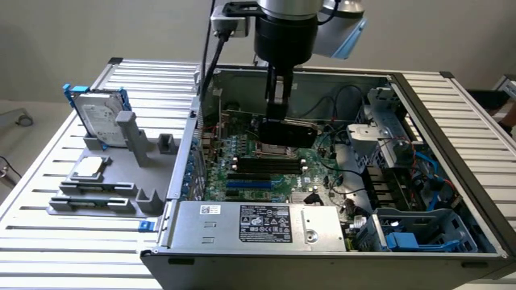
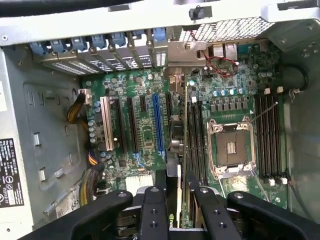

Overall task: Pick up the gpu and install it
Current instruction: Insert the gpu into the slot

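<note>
The claw point(image 1: 278, 112) is clenched on the gpu point(image 1: 287, 133), gripping its upper edge so the black card hangs inside the open computer case point(image 1: 439, 130), just above the green motherboard point(image 1: 251, 176). In the wrist view the card stands edge-on between the fingers point(image 2: 153, 202). A silver power supply point(image 1: 258, 226) fills the case's near end. The case lies on a ribbed metal worktop point(image 1: 48, 241). At the exterior view's left, a grey rack point(image 1: 147, 199) holds a hard drive point(image 1: 101, 118). A plain pale wall point(image 1: 81, 30) stands behind.
</note>
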You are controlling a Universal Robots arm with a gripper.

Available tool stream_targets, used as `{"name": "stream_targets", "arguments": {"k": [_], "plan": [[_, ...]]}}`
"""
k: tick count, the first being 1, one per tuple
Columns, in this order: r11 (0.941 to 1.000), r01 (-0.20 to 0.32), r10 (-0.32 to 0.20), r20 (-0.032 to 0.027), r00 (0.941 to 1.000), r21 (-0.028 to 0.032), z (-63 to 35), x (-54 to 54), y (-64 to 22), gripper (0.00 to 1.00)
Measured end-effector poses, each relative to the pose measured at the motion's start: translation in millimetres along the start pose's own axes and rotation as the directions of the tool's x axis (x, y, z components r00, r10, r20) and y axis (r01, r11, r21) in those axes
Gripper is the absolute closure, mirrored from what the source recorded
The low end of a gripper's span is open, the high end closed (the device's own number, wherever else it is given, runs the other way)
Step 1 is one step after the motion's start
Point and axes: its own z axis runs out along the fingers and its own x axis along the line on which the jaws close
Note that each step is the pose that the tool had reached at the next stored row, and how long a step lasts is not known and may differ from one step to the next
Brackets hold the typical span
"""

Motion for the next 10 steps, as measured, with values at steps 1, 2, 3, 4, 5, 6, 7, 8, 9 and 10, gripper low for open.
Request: {"name": "stream_targets", "arguments": {"k": [1,2,3,4,5,6,7,8,9,10], "plan": [[0.9999,0.016,-0.016,-0.0002,0.9999,0.0,1.7,0.0,0.0,0.74],[0.9996,0.028,-0.028,-0.0003,0.9996,-0.0001,3.5,0.0,0.2,0.74],[0.9993,0.037,-0.037,-0.0004,0.9993,-0.0001,5.3,0.1,1.0,0.74],[0.999,0.044,-0.044,-0.0005,0.999,-0.0001,7.1,0.2,2.2,0.74],[0.9987,0.05,-0.05,-0.0005,0.9987,0.0,8.9,0.3,3.6,0.74],[0.9984,0.056,-0.056,-0.0006,0.9984,0.0,10.8,0.4,5.1,0.74],[0.9982,0.061,-0.061,-0.0006,0.9982,-0.0001,12.6,0.6,6.8,0.74],[0.9979,0.065,-0.065,-0.0006,0.9979,-0.0001,14.4,0.7,8.4,0.74],[0.9976,0.069,-0.069,-0.0008,0.9976,-0.0001,16.1,0.9,9.8,0.74],[0.9973,0.074,-0.074,-0.0008,0.9973,-0.0001,18.0,1.0,10.9,0.74]]}}
